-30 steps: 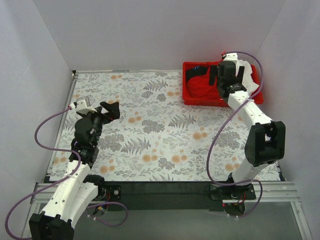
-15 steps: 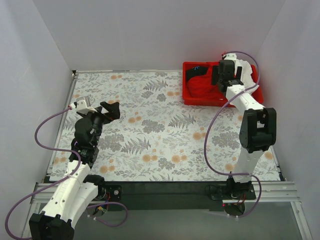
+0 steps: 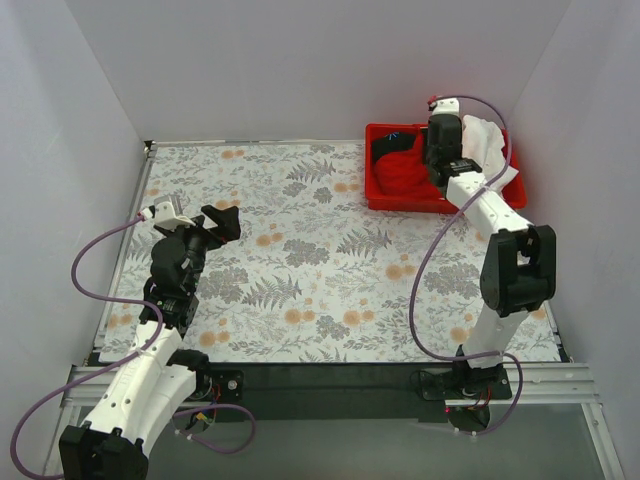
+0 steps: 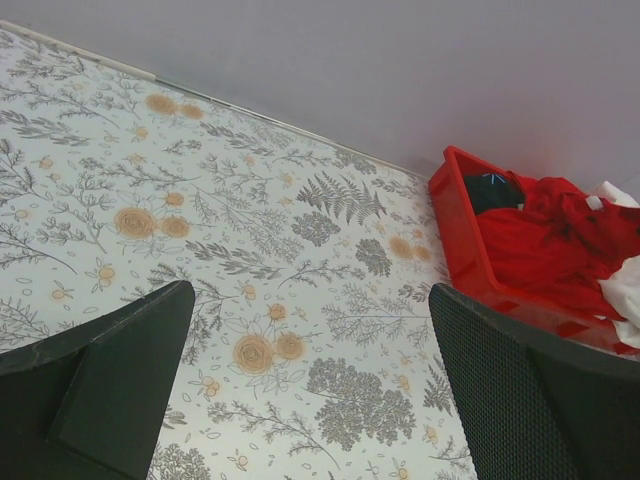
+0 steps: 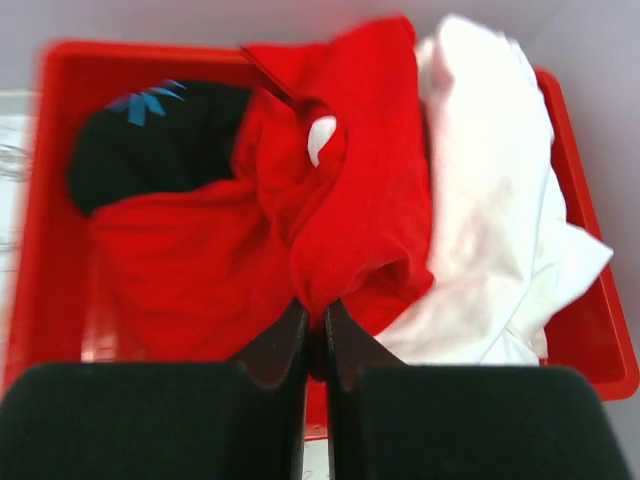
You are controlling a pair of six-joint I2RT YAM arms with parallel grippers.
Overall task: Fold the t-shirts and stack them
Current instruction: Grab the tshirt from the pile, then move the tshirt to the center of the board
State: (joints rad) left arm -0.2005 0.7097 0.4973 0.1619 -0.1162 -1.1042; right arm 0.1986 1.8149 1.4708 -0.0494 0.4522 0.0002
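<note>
The t-shirts lie bunched in a red plastic bin at the back right. A bright red t-shirt with a small white neck label sits in the middle, a white t-shirt to its right and a black one at the left. My right gripper is shut, pinching a fold of the red t-shirt over the bin. My left gripper hangs open over the floral table, far from the bin, nothing between its fingers.
The floral tablecloth covers the table inside white walls. The red bin stands in the far right corner. A purple cable loops along the right arm, and another trails by the left arm.
The right gripper has moved slightly left over the bin and shut on the red t-shirt. The left arm has stayed where it was.
</note>
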